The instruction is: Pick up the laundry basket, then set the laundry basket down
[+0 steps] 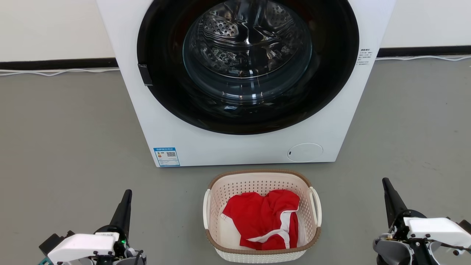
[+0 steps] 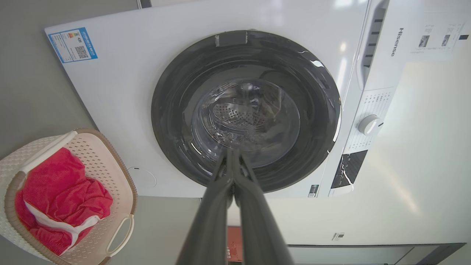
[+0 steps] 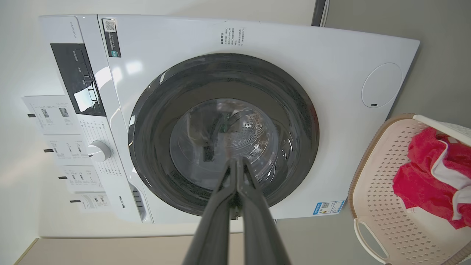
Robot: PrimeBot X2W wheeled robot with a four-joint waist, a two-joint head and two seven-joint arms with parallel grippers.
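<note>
Both laundry basket (image 1: 257, 186) sides border grey floor (image 1: 73, 147).

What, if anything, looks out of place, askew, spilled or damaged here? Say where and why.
Nothing stands out. The basket sits upright on the floor before the washer, red garment crumpled inside, nothing spilled. The left gripper and right gripper are shut, clear of it.

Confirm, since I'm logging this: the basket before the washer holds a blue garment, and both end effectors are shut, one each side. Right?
No. The garment is red with white trim, not blue; the head view shows it. The rest holds: basket before the washer, left end effector and right end effector shut, one each side.
</note>
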